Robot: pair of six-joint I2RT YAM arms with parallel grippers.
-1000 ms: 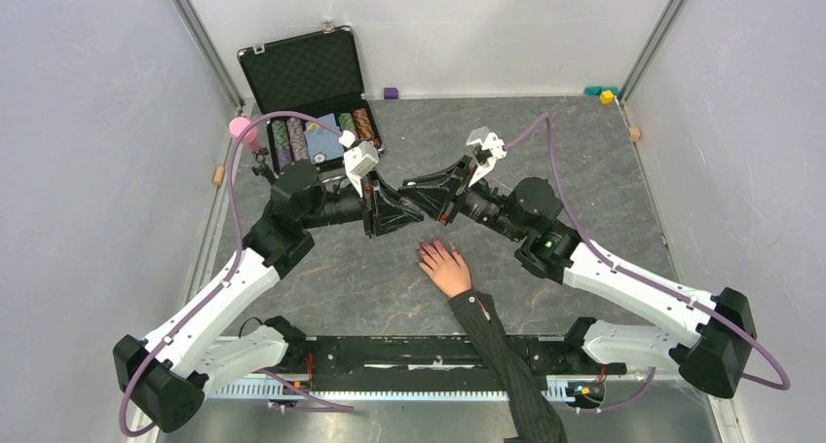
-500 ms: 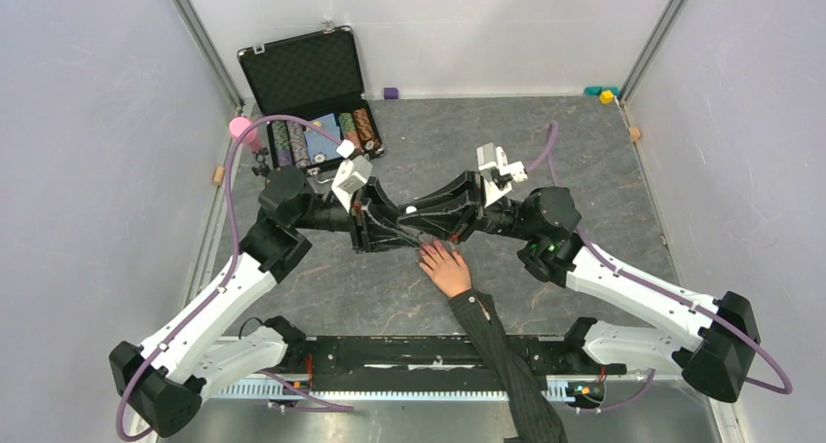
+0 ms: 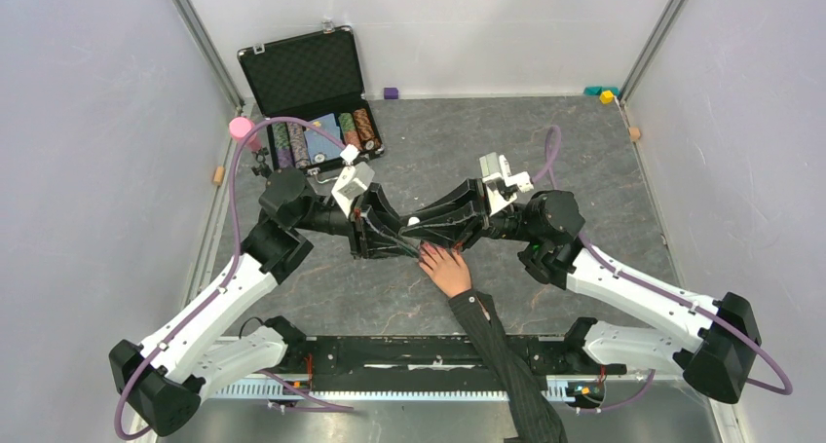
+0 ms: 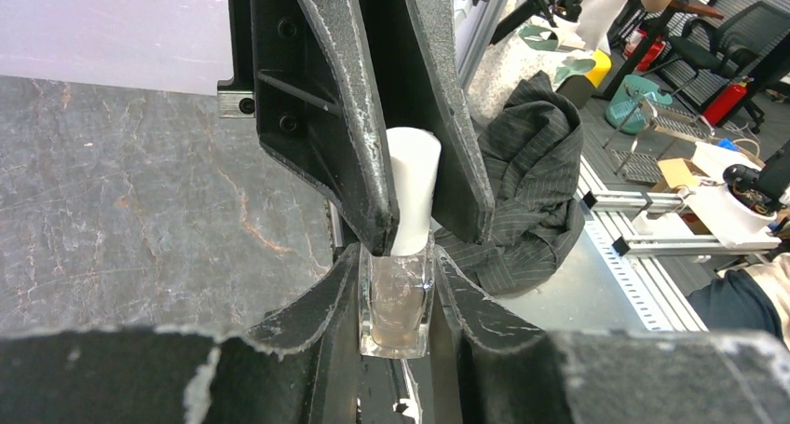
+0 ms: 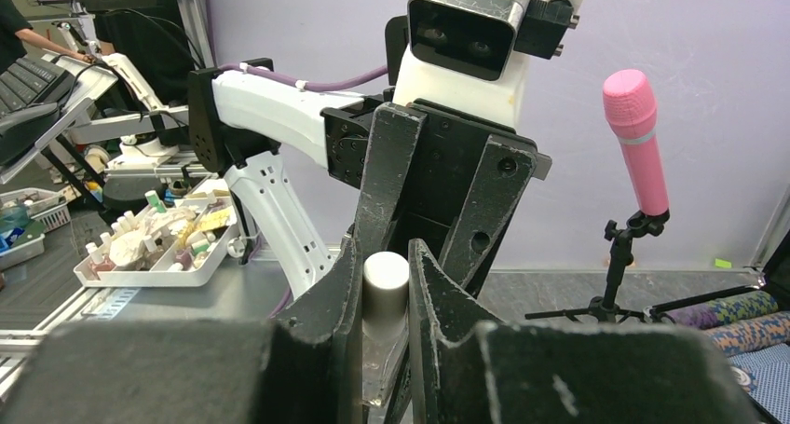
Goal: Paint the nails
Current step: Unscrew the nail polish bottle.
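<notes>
A pale hand (image 3: pixel 449 271) in a dark pinstriped sleeve (image 3: pixel 497 350) lies flat on the table, and its reddish nails (image 3: pixel 427 258) show at the fingertips. Right above those fingertips the two grippers meet tip to tip. My left gripper (image 3: pixel 390 232) (image 4: pixel 396 254) is shut on a small clear bottle (image 4: pixel 397 303). My right gripper (image 3: pixel 431 227) (image 5: pixel 384 249) is shut on the bottle's white cap (image 4: pixel 413 189) (image 5: pixel 385 286). In the left wrist view only the sleeve (image 4: pixel 533 186) shows; the nails are hidden there.
An open case of poker chips (image 3: pixel 310 102) stands at the back left with a pink microphone (image 3: pixel 241 129) (image 5: pixel 635 130) beside it. Small blocks (image 3: pixel 391 92) (image 3: pixel 606 94) lie along the back wall. A tray of small bottles (image 5: pixel 154 242) sits off the table.
Both grippers have come nearer and higher, from beyond the hand to right over its fingertips. Their grips look unchanged, and the hand has stayed put.
</notes>
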